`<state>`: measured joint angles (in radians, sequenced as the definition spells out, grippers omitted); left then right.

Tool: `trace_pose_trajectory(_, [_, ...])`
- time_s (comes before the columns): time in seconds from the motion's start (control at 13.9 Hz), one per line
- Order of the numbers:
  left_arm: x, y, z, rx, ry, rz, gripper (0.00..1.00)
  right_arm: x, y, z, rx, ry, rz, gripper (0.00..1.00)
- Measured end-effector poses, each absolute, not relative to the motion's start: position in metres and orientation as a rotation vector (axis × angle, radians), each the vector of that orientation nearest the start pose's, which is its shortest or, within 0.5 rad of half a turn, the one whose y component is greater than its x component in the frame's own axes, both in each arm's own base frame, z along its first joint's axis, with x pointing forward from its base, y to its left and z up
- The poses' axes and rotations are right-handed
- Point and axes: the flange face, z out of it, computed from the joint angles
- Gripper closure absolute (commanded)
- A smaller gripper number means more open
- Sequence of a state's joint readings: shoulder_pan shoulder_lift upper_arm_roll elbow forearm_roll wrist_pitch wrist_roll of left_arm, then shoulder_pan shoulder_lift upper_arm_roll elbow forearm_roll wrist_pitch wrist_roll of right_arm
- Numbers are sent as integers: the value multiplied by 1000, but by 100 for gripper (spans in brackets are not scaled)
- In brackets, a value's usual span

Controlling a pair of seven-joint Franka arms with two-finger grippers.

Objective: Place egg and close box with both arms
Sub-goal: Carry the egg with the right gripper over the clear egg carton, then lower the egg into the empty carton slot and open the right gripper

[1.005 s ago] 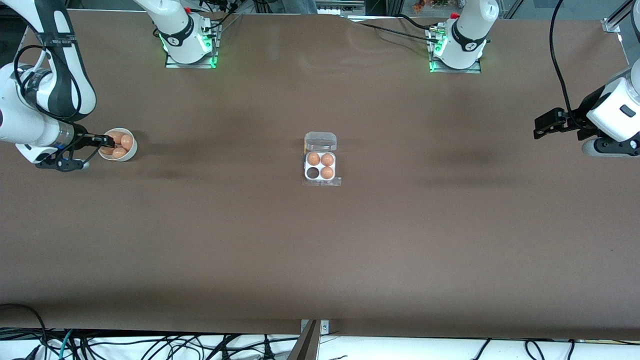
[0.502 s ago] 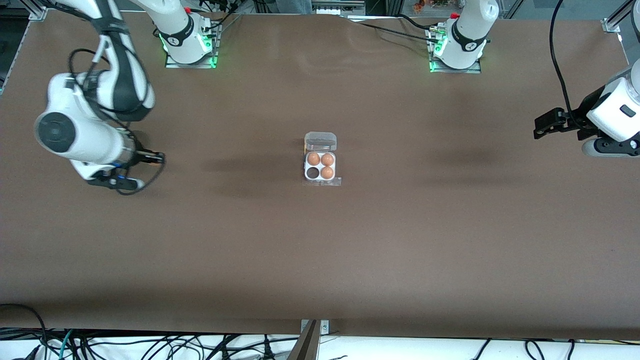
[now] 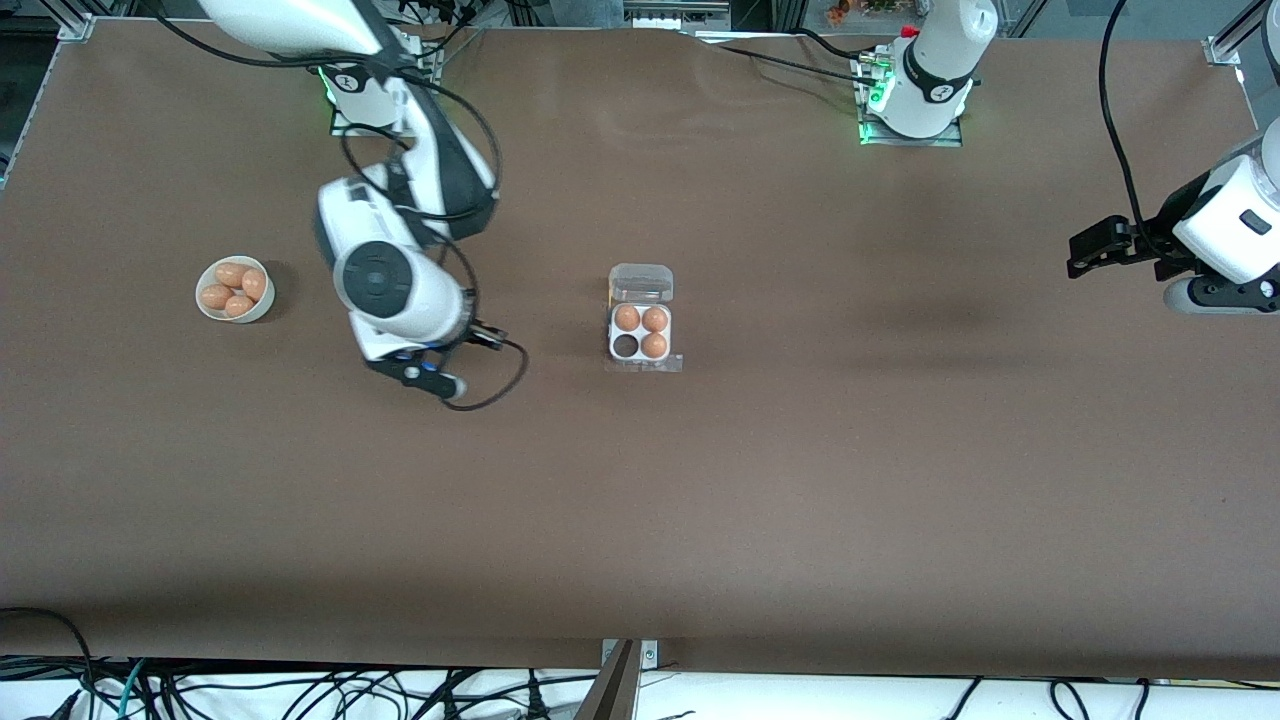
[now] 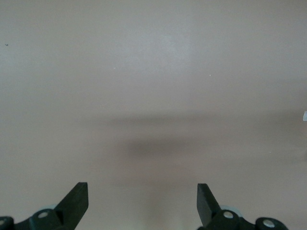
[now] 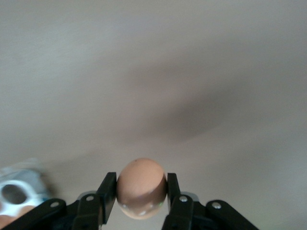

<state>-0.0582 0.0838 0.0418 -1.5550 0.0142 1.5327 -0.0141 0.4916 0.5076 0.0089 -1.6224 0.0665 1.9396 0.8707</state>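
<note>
Right gripper [image 5: 141, 191]: in the right wrist view, at the lower centre of the frame, its two black fingers [image 5: 107, 191] are clamped on either side of the egg [image 5: 141, 188], a light-brown oval carried clear of the table. In the front view this gripper [image 3: 487, 337] sits left of centre, mostly hidden under the arm's white wrist housing, so the egg cannot be made out there. It hangs over bare brown table [image 3: 800, 480] between the bowl and the box.

Box [image 3: 641, 338]: it stands at the centre of the front view with its clear lid [image 3: 641, 283] open and lying flat on the edge toward the robots' bases. Three of its four cells hold eggs [image 3: 653, 345]. The fourth cell [image 3: 626, 346], the one nearer the front camera and toward the right arm's end, shows dark and unfilled. A corner of the box [image 5: 17, 191] also appears at the lower left of the right wrist view, blurred.

Bowl [image 3: 258, 309]: white and round, at the left of the front view, well apart from the box. It appears to hold four eggs [image 3: 230, 273], though they overlap and the count is uncertain.

Left gripper [image 3: 1095, 248]: it waits at the right edge of the front view, over the left arm's end of the table. In the left wrist view its fingers [image 4: 76, 201] stand spread wide at the bottom of the frame, with only bare table between them; the gripper [image 4: 142, 201] holds nothing.
</note>
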Motion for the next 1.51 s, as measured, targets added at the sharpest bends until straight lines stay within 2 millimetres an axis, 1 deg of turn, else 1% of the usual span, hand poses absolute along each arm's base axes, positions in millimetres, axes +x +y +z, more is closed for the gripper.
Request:
trace_pose_trajectory(0.14, [573,-9,582,-3118,3,165,0,572,367,298,-3117,709,301,68])
trace_pose_trajectory(0.29, [573,-9,582,-3118,3,165,0,563,406,283,-3107,736,280,68])
trace_pose_trajectory(0.43, [573,-9,581,-3118,3,165,0,557,434,271,-3086,729,236,68])
trace_pose_trajectory(0.5, [573,-9,581,-3118,3,165,0,555,444,266,-3072,730,215,68])
trace_pose_trajectory(0.65, [573,-9,581,-3118,3,165,0,552,457,262,-3029,734,206,68])
trace_pose_trajectory(0.93, [574,-9,581,-3118,3,165,0,543,474,257,-2978,731,213,68])
trace_pose_trajectory(1.22, [574,-6,581,-3118,-3,166,0,534,483,244,-2986,719,235,68])
trace_pose_trajectory(1.36, [574,-6,581,-3118,-4,166,0,533,485,242,-2976,724,242,66])
trace_pose_trajectory(1.44, [574,-6,581,-3118,-4,166,0,533,486,242,-2974,725,244,57])
trace_pose_trajectory(1.51, [574,-6,581,-3118,-4,166,0,533,486,242,-2973,725,244,32])
